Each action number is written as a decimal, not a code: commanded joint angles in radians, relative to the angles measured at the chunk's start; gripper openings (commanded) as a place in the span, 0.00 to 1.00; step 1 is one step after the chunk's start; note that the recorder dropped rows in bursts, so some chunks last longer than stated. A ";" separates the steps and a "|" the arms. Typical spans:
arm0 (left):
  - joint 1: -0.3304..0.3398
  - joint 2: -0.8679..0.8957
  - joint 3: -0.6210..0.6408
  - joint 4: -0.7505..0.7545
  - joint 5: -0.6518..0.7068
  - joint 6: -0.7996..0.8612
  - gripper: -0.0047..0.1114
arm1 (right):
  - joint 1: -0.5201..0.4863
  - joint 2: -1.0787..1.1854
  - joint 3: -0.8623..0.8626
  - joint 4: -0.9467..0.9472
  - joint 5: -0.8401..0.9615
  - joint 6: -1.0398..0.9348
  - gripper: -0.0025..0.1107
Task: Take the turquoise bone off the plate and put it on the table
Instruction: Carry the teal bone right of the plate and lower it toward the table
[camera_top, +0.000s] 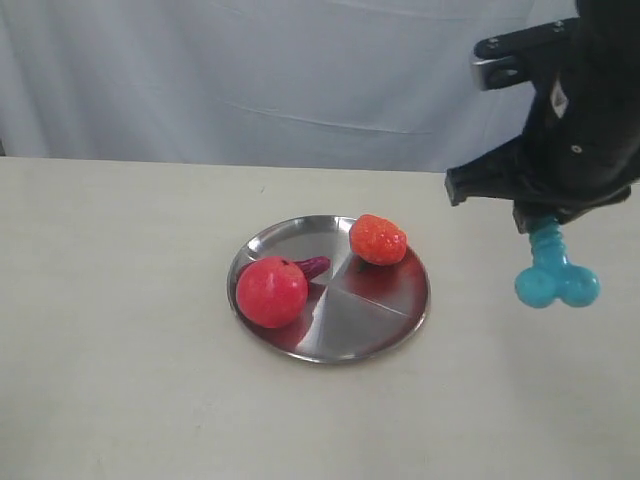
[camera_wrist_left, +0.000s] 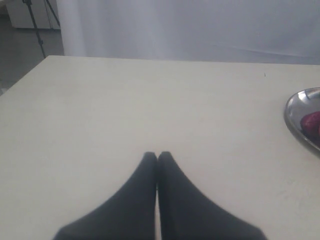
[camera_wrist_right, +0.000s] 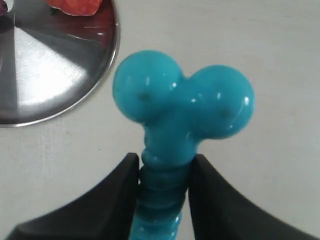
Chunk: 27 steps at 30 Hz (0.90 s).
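Observation:
The turquoise bone (camera_top: 555, 275) (camera_wrist_right: 182, 107) hangs knobbed end down in the air to the right of the plate (camera_top: 385, 320), above the table (camera_top: 120, 380). My right gripper (camera_top: 545, 228) (camera_wrist_right: 163, 167) is shut on its ribbed shaft, one finger on each side. The steel plate (camera_wrist_right: 60, 75) lies beside and below the bone in the right wrist view. My left gripper (camera_wrist_left: 157, 156) is shut on nothing, well above bare tabletop (camera_wrist_left: 125, 100), left of the plate's rim (camera_wrist_left: 295, 107); it does not show in the exterior view.
On the plate sit a round red fruit toy (camera_top: 271, 291), a strawberry toy (camera_top: 377, 240) and a dark purple toy (camera_top: 314, 266) partly hidden behind the red one. A white curtain (camera_top: 250, 70) hangs behind the table's far edge.

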 joint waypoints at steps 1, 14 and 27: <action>0.004 -0.001 0.003 -0.003 -0.005 -0.004 0.04 | -0.067 -0.064 0.111 0.019 -0.069 -0.005 0.02; 0.004 -0.001 0.003 -0.003 -0.005 -0.004 0.04 | -0.265 -0.059 0.319 0.059 -0.353 -0.058 0.02; 0.004 -0.001 0.003 -0.003 -0.005 -0.004 0.04 | -0.289 0.144 0.317 0.083 -0.469 -0.077 0.02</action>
